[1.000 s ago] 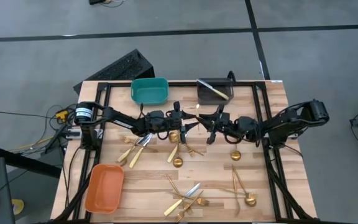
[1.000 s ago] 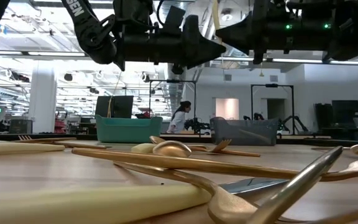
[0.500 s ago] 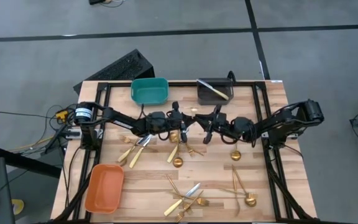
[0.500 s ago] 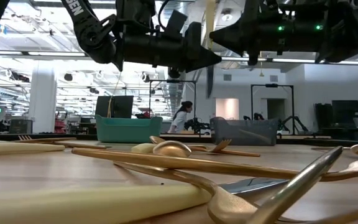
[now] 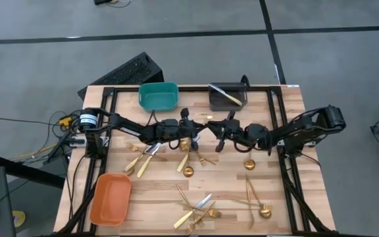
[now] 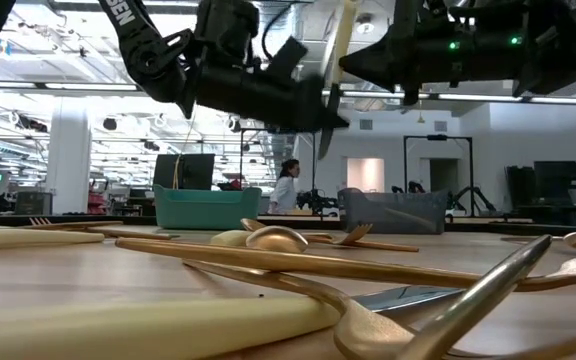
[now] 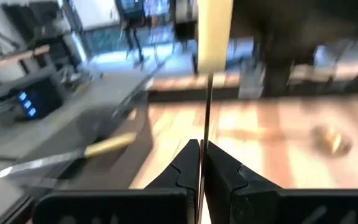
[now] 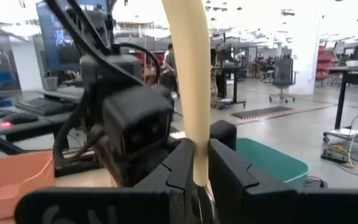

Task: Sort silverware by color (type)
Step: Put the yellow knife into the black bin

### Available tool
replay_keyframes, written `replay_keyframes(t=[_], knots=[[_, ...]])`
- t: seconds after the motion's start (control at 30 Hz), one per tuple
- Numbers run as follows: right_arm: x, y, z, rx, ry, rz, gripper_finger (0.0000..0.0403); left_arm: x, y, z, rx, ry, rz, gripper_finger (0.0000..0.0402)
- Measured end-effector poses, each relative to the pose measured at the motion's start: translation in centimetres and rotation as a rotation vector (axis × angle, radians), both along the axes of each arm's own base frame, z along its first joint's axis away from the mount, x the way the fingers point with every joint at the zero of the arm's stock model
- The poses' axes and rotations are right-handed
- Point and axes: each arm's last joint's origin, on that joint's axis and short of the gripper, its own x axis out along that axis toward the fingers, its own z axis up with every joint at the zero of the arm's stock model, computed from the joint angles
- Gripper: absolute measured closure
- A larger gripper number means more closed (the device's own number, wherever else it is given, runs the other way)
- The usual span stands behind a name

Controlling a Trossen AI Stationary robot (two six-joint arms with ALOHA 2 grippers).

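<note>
While both arms meet above the middle of the wooden table [image 5: 288,197], the step in hand is judged to be a mid-air handover of one piece of silverware between them. On the left, the left gripper [image 5: 197,130] has its fingers [image 7: 188,163] pressed together on the thin silvery blade of a slim knife with a pale gold handle [image 7: 212,31]; seen edge-on in the left wrist view, the blade runs straight out from between the fingertips. To the right, the right gripper [image 5: 217,132] is closed on the same knife's handle, which rises between its two dark fingers [image 8: 182,163] in the right wrist view. In the low view the knife stands nearly upright between the two grippers, well above the table.

The next move, in my judgement, calls for one gripper to let go so the other can carry the knife to a bin; which one cannot be told.

The remaining gold spoons, forks and knives [image 5: 199,209] lie scattered on the table below and nearer the front edge. One gold-handled piece [image 5: 227,97] already rests in the dark grey bin [image 5: 214,101], beyond the right gripper.
</note>
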Motion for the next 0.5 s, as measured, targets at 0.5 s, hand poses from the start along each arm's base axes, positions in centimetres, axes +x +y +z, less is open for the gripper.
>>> replay_keyframes(t=[0.5], knots=[[-4.9,-0.5,1.6,0.054,0.331,-0.066,0.0324,-0.8,0.6,-1.5,0.003,0.21,0.035,0.0401]])
